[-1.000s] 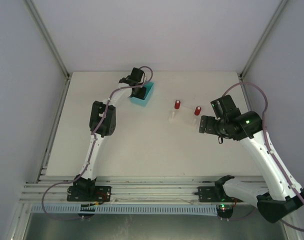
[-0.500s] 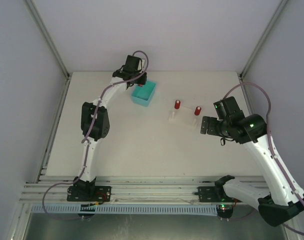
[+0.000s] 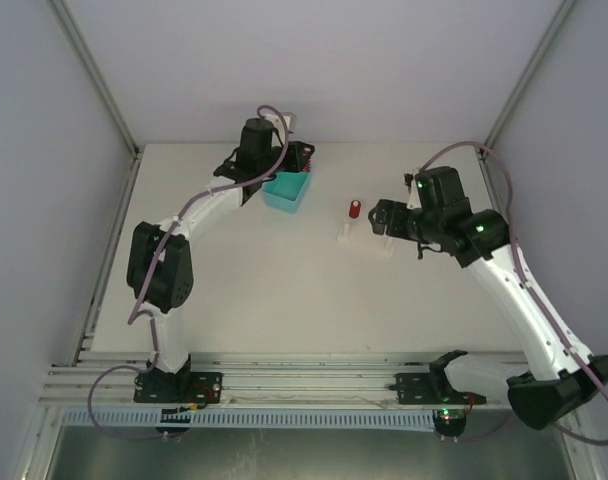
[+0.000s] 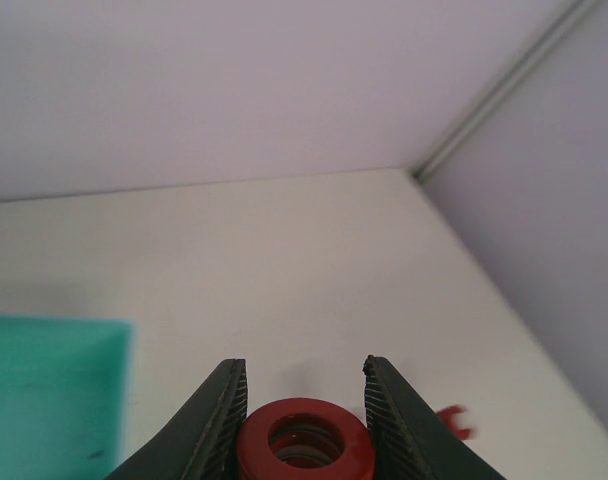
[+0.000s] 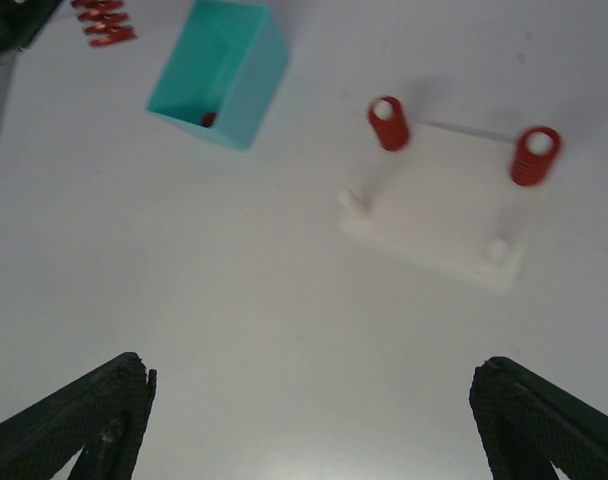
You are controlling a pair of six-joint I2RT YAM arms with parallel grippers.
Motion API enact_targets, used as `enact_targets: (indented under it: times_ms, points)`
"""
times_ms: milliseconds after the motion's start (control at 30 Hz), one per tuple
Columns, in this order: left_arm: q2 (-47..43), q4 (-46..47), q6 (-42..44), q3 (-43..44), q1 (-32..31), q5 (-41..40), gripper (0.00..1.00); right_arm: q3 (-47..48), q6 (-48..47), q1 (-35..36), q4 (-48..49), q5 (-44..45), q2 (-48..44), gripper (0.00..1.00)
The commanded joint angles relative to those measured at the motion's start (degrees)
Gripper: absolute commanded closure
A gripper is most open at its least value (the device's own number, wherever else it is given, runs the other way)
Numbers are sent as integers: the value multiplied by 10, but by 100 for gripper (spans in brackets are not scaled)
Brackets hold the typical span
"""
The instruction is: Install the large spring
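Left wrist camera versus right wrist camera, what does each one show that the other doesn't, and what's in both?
Only the left wrist view shows the left gripper up close, shut on the large red spring, which is seen end-on. Only the right wrist view shows the white base plate, two seated red springs on its posts, two bare posts, and the open right gripper. Both show the teal bin and the held spring, which sits at the top-left edge of the right wrist view.
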Motion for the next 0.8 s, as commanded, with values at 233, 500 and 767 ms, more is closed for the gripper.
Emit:
enact_targets:
  times_ms: [233, 500, 767]
  points:
    - [-91, 213, -107, -78, -43, 92, 93, 17, -78, -2, 243, -117, 85, 22]
    - [-128, 208, -156, -111, -73, 105, 98, 7, -140, -1, 365, -159, 117, 24]
    - [-129, 191, -169, -99, -82, 119, 100, 47, -163, 16, 374, -171, 174, 24]
